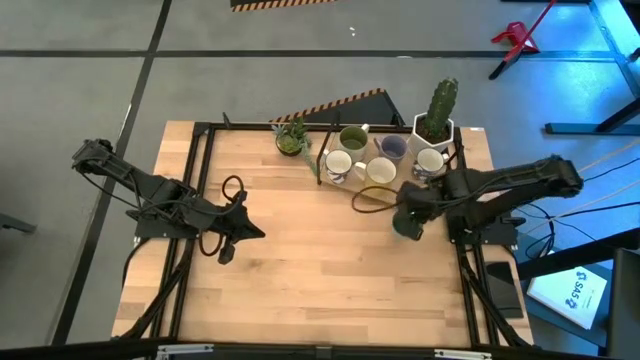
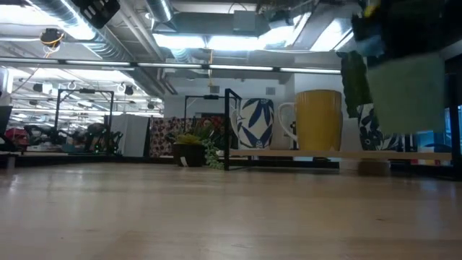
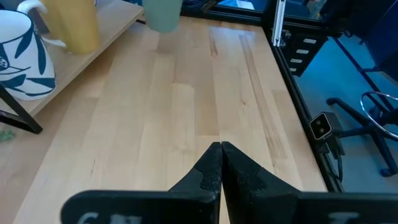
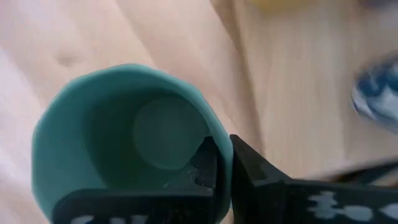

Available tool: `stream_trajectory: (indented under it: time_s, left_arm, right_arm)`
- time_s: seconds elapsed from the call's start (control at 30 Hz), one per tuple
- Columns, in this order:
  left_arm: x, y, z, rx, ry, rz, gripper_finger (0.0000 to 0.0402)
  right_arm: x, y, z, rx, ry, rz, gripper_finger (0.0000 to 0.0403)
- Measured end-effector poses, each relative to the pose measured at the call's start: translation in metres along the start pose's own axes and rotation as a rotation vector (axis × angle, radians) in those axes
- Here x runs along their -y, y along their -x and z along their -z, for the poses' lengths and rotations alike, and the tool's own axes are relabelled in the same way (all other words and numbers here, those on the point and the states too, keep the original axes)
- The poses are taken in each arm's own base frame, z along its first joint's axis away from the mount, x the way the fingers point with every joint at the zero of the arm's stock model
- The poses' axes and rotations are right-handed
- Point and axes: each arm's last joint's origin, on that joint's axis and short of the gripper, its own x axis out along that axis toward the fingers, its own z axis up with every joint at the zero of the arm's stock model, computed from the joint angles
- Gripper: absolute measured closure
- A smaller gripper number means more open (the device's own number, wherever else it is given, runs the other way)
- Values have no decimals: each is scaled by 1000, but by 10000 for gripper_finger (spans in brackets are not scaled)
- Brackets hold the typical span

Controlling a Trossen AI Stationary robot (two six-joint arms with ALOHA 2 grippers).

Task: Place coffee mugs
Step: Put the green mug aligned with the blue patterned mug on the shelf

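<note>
The right gripper (image 4: 222, 163) is clamped on the rim of the teal green mug (image 4: 124, 137), one finger inside and one outside, holding it off the tabletop just in front of the low wooden shelf (image 1: 400, 180) where the cream-yellow mug (image 2: 317, 120) and leaf-patterned white mug (image 2: 254, 123) stand. The left gripper (image 3: 219, 163), fingers pressed together, hangs well apart from that shelf

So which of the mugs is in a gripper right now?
The teal mug: the right gripper pinches its rim and holds it over the bare tabletop. The other mugs, like the yellow mug, stand on the low shelf.
</note>
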Motion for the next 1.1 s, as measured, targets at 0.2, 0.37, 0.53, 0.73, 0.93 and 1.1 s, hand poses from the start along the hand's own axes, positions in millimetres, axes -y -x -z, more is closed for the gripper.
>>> stream_trajectory:
  time_s: [0.2, 0.37, 0.53, 0.73, 0.93, 1.1]
  left_arm:
    - [-1, 0, 0, 3, -17, -33, 401]
    - [-2, 0, 1, 4, -31, -54, 401]
    - [-2, 0, 1, 3, -38, -55, 401]
    - [-2, 0, 2, -4, -40, -58, 401]
    - [-3, 0, 2, -6, -41, -59, 401]
    - [-2, 0, 2, -5, -41, -58, 401]
  right_arm:
    - [19, -15, 7, 19, -157, 20, 402]
    - [27, -16, 2, 32, -204, 44, 403]
    - [39, -18, -1, 9, -233, 83, 403]
    - [57, -17, -5, -7, -253, 112, 403]
    - [76, -3, -1, 78, -306, 123, 403]
    - [83, 1, 12, 141, -331, 114, 403]
